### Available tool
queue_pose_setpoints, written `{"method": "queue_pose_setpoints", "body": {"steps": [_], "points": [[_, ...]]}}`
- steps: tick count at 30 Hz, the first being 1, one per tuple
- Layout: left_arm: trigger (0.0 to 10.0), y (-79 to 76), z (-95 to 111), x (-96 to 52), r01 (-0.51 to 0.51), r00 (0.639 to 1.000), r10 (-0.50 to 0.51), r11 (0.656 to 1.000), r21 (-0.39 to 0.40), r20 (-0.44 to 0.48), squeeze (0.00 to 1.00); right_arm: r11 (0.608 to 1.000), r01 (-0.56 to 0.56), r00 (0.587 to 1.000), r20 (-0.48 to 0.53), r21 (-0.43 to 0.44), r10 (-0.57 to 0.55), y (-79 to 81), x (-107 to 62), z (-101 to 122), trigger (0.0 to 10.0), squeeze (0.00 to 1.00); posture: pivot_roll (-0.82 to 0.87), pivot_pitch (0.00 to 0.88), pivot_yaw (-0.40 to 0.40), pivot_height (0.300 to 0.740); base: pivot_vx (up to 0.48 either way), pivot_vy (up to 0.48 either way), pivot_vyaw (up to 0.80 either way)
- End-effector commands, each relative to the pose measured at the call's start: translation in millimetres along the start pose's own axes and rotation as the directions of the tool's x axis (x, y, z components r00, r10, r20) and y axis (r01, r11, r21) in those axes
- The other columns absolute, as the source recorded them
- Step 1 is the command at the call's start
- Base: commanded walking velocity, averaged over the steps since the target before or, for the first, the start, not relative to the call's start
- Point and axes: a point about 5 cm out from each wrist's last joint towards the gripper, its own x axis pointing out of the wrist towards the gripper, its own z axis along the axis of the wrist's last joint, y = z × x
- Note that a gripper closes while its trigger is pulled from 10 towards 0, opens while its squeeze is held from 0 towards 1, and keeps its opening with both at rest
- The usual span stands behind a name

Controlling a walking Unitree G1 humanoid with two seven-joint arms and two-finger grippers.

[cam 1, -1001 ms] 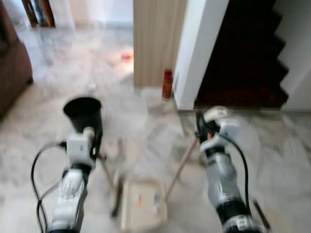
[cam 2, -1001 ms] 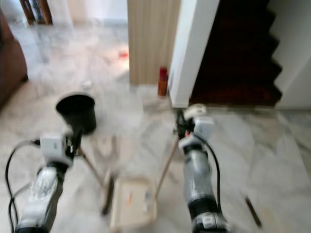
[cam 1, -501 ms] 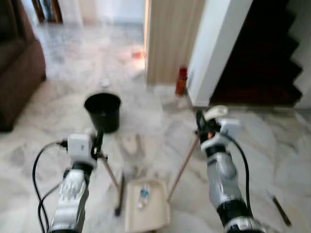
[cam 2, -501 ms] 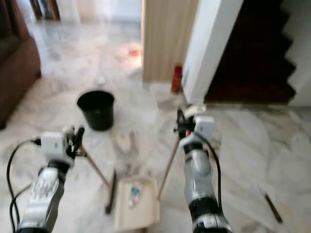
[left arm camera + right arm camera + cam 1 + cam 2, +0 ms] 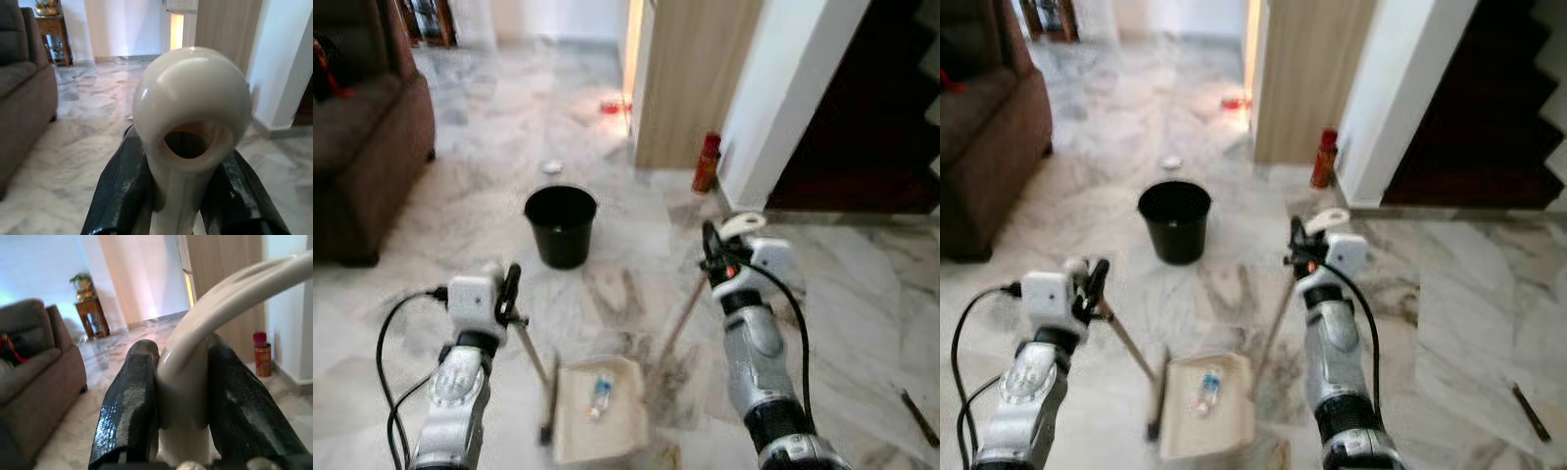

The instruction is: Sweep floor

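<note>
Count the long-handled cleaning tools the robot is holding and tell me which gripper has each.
2. The broom is in the left gripper, its head on the floor beside the dustpan. The dustpan, with a small bottle lying in it, is held by its handle in the right gripper.

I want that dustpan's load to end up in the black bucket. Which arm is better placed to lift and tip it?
Probably the right. The right gripper is shut on the dustpan handle, whose dustpan holds a small bottle. The left gripper holds the broom. The black bucket stands ahead.
</note>
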Motion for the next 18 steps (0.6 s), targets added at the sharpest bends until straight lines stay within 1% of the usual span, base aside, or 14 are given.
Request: {"method": "queue_pose_setpoints", "body": {"steps": [1, 7, 11, 18], "points": [[10.0, -6.3, 10.2, 4.4, 0.02, 0.999, -0.02, 1.0, -0.006, 0.05, 0.0, 0.999, 0.031, 0.999, 0.024, 0.018, -0.031, -6.1, 0.2, 4.8, 10.0, 0.0, 0.06, 0.0, -0.033, 0.74, 0.0, 0.48, 0.0], [10.0, -5.9, 10.7, 4.0, 0.025, 0.998, -0.025, 1.0, -0.003, 0.05, 0.0, 0.997, 0.046, 0.999, -0.005, 0.06, -0.045, -4.0, 0.5, -0.2, 10.0, 0.0, 0.07, 0.0, -0.033, 0.74, 0.0, 0.476, 0.0], [10.0, -5.9, 10.8, 4.0, 0.026, 0.998, -0.026, 1.0, -0.003, 0.049, 0.0, 0.996, 0.051, 0.999, -0.01, 0.067, -0.051, -3.7, 0.9, -0.9, 10.0, 0.0, 0.07, 0.0, -0.033, 0.74, 0.0, 0.464, 0.0], [10.0, -7.6, 10.9, 3.2, 0.024, 0.998, -0.024, 1.0, 0.009, 0.052, 0.0, 0.996, 0.049, 0.999, 0.006, 0.075, -0.05, -1.4, 3.4, 1.5, 10.0, 0.0, 0.07, 0.0, -0.033, 0.74, 0.0, 0.0, 0.0]]}}
